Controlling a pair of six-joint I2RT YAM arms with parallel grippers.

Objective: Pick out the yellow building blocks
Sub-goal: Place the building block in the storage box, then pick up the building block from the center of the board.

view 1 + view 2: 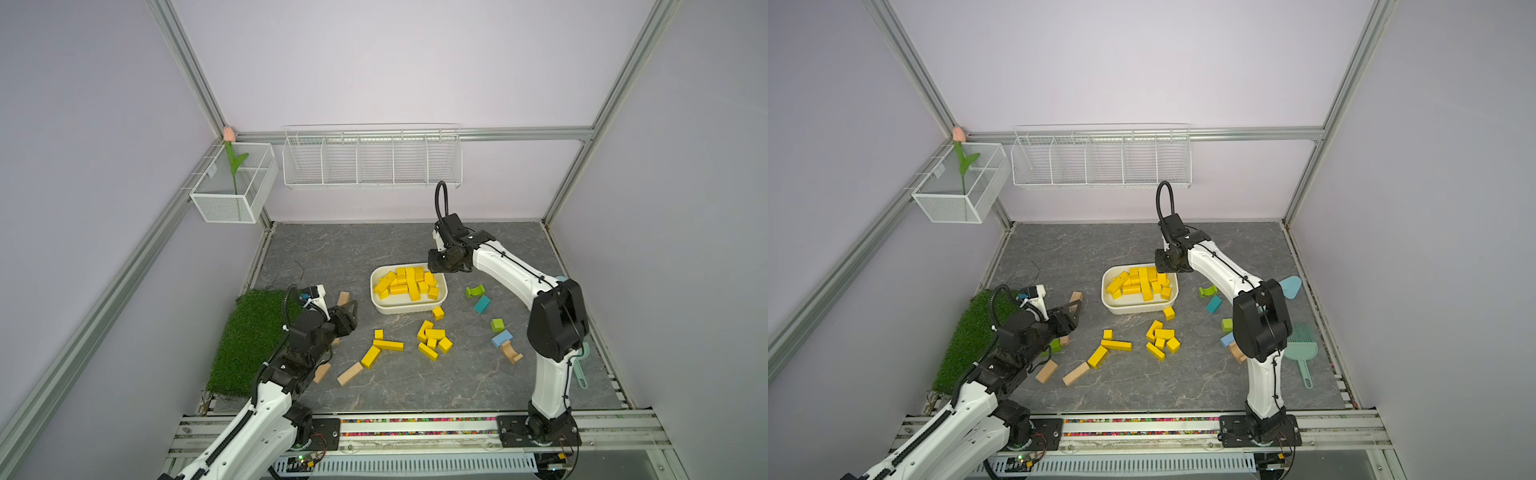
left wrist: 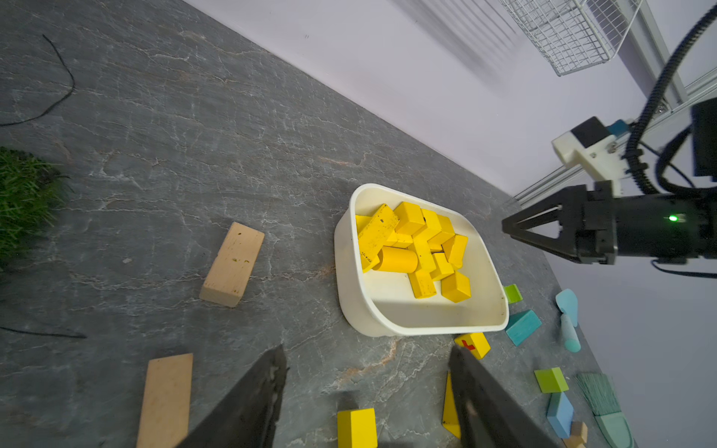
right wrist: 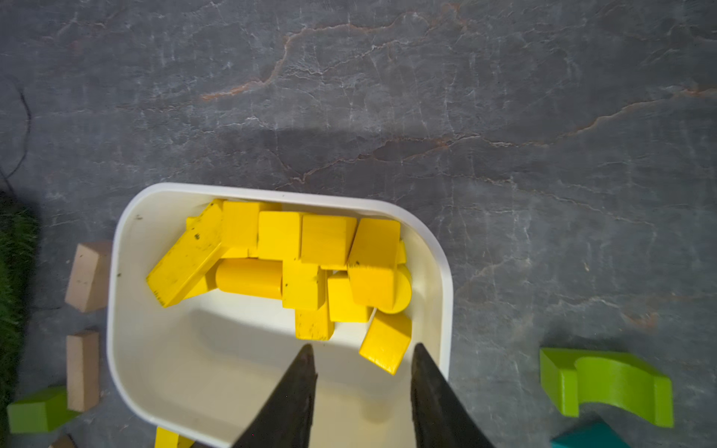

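What worries me is the right gripper (image 3: 364,349). Its jaws stand narrowly apart with nothing between them, over a corner of the shallow white plastic tray (image 1: 409,308), and one finger sits right above the rim. If it comes away carelessly, that finger could catch the rim and shove or tip the tray. That would spill the small bright yellow painted wooden blocks (image 1: 405,282) heaped just beyond the tips.

The left gripper (image 2: 367,351) hangs over the table with its jaws wide and empty. Not far from them a long yellow bar (image 1: 370,356) lies end to end against a plain tan unpainted wooden bar (image 1: 350,373). A sloppy closure there might take the wrong one.

**Counted:**
- One tray.
- Yellow: nine loose on the table (image 1: 434,343) and roughly a dozen in the tray, heaped too tightly to count exactly.
- Tan: five that I can make out.
- Green painted blocks (image 1: 475,291): three.
- Blue painted blocks (image 1: 482,304): two.
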